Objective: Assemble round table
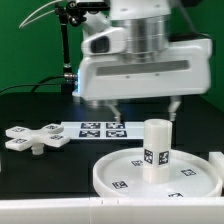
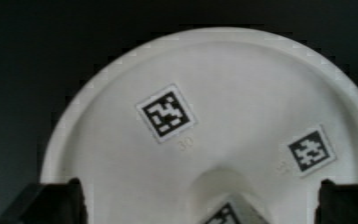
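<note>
Risk of clipping the short cylinder leg [image 1: 155, 148] on an off-centre descent and toppling it. Standing upright on the large round disc [image 1: 113, 166]; can't tell whether seated or just resting. Gripper [image 1: 146, 106] spread wide, holding nothing, hovering just above the leg, apart from it. Leg roughly under the gap between the fingers. Cross-shaped piece [image 1: 35, 138] well apart on the exterior view's left, beside the marker board [image 1: 100, 128].

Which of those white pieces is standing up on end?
The short cylinder leg, upright on the round disc; the cross-shaped piece and the disc lie flat.
</note>
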